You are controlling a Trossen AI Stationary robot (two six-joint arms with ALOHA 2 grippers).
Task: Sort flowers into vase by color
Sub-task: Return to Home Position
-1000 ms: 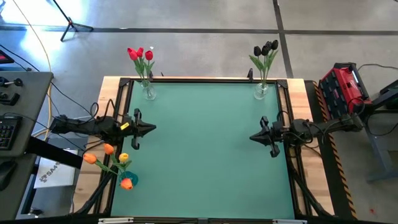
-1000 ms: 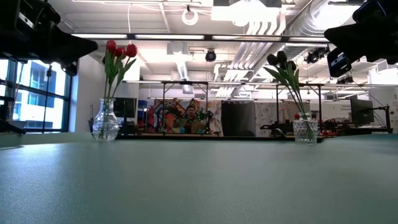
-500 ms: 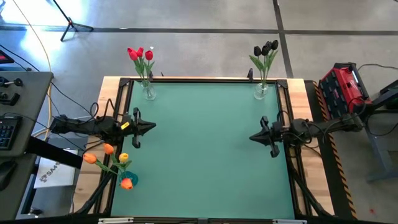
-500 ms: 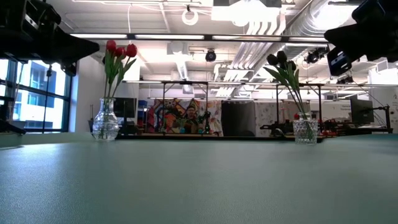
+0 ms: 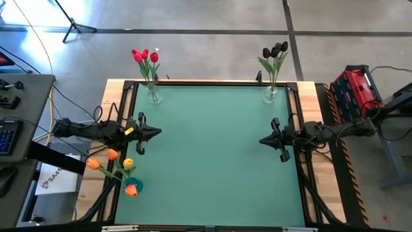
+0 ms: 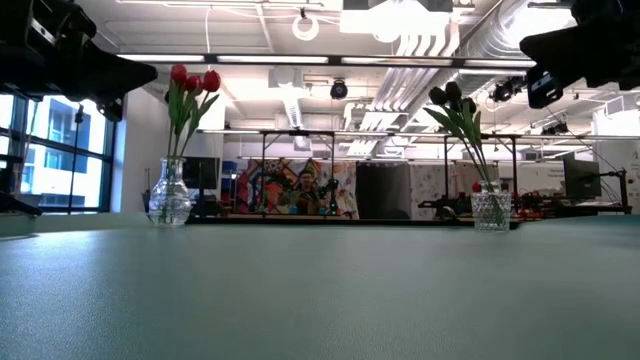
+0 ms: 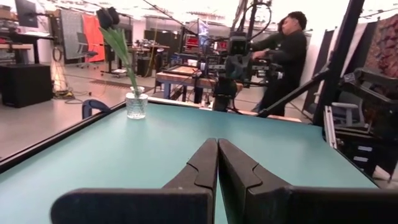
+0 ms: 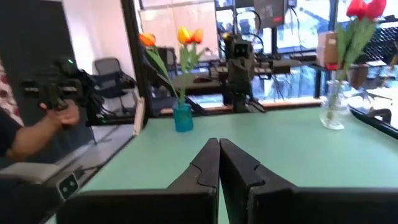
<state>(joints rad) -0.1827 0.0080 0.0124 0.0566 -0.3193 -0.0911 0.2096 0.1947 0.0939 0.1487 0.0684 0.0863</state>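
With my left gripper (image 5: 156, 133) and right gripper (image 5: 261, 140) both closed and empty, I'd retract each arm level, seemingly well clear of the orange tulips (image 5: 112, 154) at near left.

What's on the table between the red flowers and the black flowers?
Nothing: the high view shows only bare table between red tulips and black tulips.
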